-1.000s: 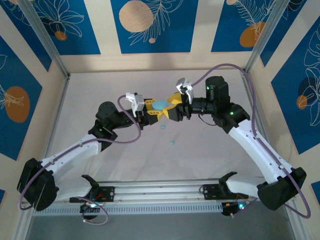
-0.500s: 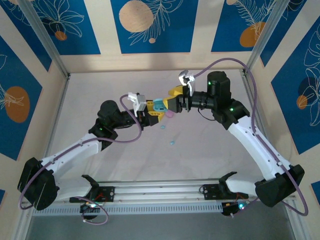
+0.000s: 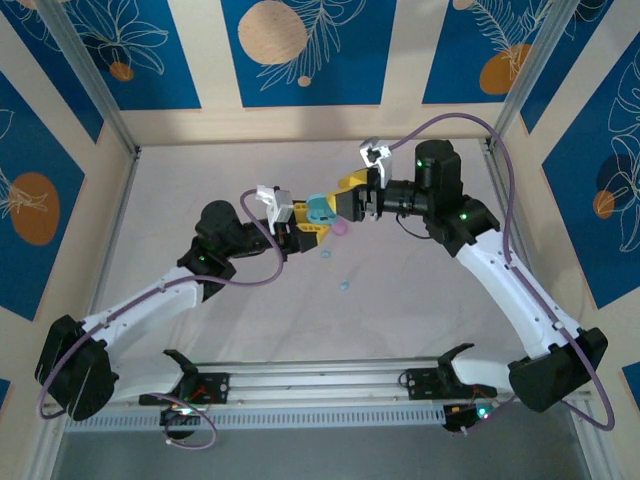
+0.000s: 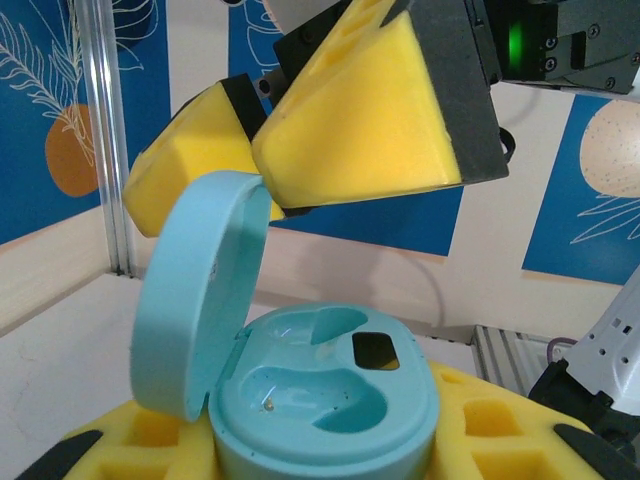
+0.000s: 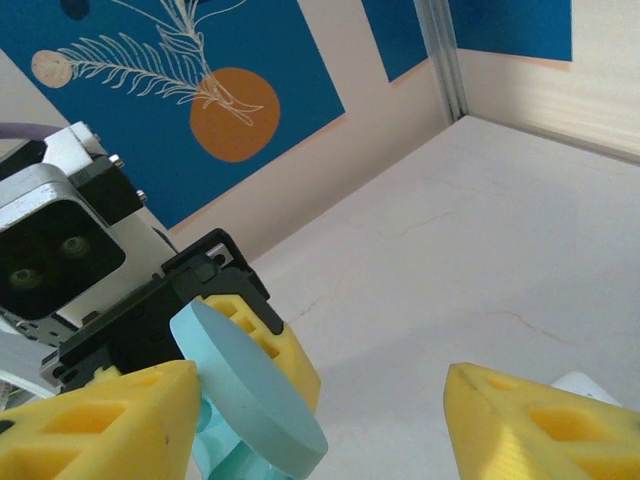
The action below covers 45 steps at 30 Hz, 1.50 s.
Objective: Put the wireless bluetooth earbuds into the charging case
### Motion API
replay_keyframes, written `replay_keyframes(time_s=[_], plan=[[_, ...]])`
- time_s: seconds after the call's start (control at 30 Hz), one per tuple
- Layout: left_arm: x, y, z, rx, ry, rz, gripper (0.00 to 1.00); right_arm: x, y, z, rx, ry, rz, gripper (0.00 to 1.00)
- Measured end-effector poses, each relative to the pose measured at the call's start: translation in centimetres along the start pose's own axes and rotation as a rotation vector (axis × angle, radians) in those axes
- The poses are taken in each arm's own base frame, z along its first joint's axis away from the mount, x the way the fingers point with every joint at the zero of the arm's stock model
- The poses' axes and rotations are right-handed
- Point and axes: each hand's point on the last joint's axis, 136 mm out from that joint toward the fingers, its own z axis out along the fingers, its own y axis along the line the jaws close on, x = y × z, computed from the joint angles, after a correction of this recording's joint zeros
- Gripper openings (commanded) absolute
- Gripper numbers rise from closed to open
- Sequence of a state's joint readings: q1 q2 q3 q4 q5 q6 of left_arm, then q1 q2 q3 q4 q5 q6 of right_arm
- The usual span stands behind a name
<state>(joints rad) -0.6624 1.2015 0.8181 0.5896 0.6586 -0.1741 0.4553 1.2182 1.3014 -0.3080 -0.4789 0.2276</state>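
We see the left gripper point(image 3: 305, 222) raised above the middle of the pale table point(image 3: 200, 180), its yellow foam fingers point(image 4: 500, 440) pinching the base of the light blue charging case point(image 4: 330, 410) from both sides. The case stands open, with its round lid point(image 4: 195, 290) tipped up on the hinge at the left of the left wrist view. Inside we see two moulded wells and a small dark rectangular opening point(image 4: 377, 350) beside them. A tiny pale speck sits in the nearer well, and we cannot tell what it is. The shell and lid are plain, smooth plastic.

The right gripper point(image 3: 347, 197) meets the case from the opposite side, its yellow fingers point(image 5: 540, 425) spread wide apart. In the left wrist view they sit just above the lid's top edge, one in front of it and one behind. We cannot tell whether either one touches it. A green light point(image 4: 515, 45) glows on the right arm's wrist housing.

Two light blue earbuds point(image 3: 325, 256) point(image 3: 344, 286) lie on the table below the grippers, apart from each other and outside the case. A small pink piece point(image 3: 340, 228) shows just beside the case; we cannot tell what it is.

The wall panels point(image 3: 300, 50) carry white leaf drawings and orange discs on blue
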Motion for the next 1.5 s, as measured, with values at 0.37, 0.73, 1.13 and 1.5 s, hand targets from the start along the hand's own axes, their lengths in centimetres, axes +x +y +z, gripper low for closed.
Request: replay_keyframes(time_s=[0.37, 0.73, 1.13, 1.5], plan=[[-1.5, -0.3, -0.3, -0.021, -0.044, 0.057, 0.29, -1.8, 2.9, -3.9, -0.010, -0.090, -0.071, 0.67], [-2.0, 0.1, -0.4, -0.049, -0.062, 0.122, 0.31, 0.1, 1.1, -1.3, -0.103, 0.074, 0.395, 0.65], [-2.1, 0.5, -0.4, -0.071, -0.060, 0.172, 0.31, 1.4, 3.1, 0.1, -0.280, 0.258, 0.751, 0.55], [-2.2, 0.5, -0.3, -0.072, -0.059, 0.171, 0.33, 1.9, 3.6, 1.3, -0.376, 0.340, 0.834, 0.25]])
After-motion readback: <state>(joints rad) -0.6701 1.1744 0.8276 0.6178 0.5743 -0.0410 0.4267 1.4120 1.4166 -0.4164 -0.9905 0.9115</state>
